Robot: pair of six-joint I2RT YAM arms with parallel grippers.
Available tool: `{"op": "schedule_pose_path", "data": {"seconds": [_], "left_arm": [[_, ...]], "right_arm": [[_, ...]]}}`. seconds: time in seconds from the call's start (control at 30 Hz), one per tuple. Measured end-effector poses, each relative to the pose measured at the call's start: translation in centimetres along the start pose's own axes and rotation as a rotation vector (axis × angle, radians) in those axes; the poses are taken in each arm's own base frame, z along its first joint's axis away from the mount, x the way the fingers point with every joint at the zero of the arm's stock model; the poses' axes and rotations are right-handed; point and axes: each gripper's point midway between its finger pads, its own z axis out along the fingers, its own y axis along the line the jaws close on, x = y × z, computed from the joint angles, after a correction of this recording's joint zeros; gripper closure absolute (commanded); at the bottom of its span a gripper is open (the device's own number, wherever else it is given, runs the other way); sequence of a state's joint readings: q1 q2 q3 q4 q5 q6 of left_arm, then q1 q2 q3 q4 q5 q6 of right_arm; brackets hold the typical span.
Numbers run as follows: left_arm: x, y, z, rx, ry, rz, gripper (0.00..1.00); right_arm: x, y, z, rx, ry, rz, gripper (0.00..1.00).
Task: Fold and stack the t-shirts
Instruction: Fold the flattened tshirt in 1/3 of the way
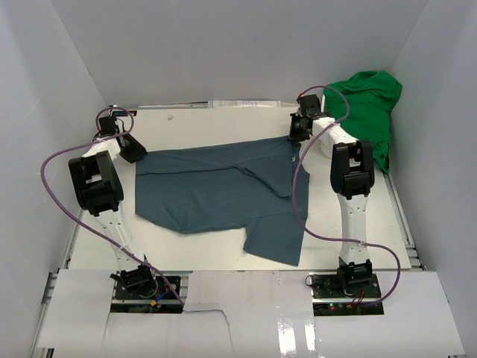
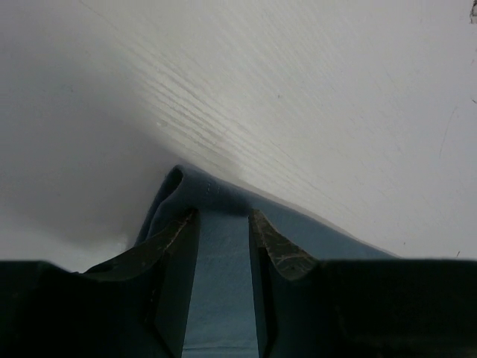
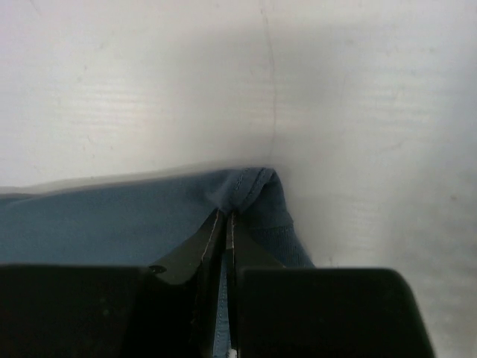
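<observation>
Slate-blue t-shirt (image 1: 216,190) lies partly folded, right jaws pinching one far corner, left jaws spread astride the other.

The flat t-shirt (image 1: 216,186) lies centred on the table (image 1: 194,123); the bunched t-shirt (image 1: 369,104) sits behind it, far right.

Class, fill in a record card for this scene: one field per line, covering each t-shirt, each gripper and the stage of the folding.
blue t-shirt: spread across the table, one flap doubled over near its right side
green t-shirt: heaped at the far right corner, unfolded
left gripper: jaws apart at the blue t-shirt's far left corner, cloth showing between them
right gripper: shut on the blue t-shirt's far right corner
stage: blue t-shirt partly folded; nothing stacked
</observation>
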State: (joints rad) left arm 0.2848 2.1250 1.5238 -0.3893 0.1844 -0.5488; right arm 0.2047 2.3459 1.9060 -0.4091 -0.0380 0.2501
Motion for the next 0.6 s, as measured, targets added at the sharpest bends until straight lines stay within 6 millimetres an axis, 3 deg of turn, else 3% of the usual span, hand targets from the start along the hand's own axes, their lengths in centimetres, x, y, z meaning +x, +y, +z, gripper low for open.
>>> {"op": "schedule_pose_path", "data": {"seconds": [0.1,0.4,0.5,0.53,0.6], "left_arm": [[-0.4,0.0,0.2,-0.002,-0.005,-0.004,0.55],[-2.0,-0.8,1.1,0.016,-0.014,-0.011,0.54],[-2.5,-1.2,1.2,0.014,-0.018,-0.004,0.52],[-2.7,-1.3,1.2,0.01,-0.021,0.001,0.5],[-3.2,-1.6,1.0,-0.003,-0.034,0.02,0.48]], "right_arm": [[-1.1,0.1,0.7,-0.011,-0.011,0.002,0.92],[-0.4,0.0,0.6,-0.018,0.008,0.01,0.91],[0.0,-0.1,0.2,-0.016,0.013,0.011,0.71],[0.1,-0.1,0.1,-0.015,0.014,0.013,0.59],[0.1,-0.2,-0.2,-0.011,0.013,0.013,0.54]]}}
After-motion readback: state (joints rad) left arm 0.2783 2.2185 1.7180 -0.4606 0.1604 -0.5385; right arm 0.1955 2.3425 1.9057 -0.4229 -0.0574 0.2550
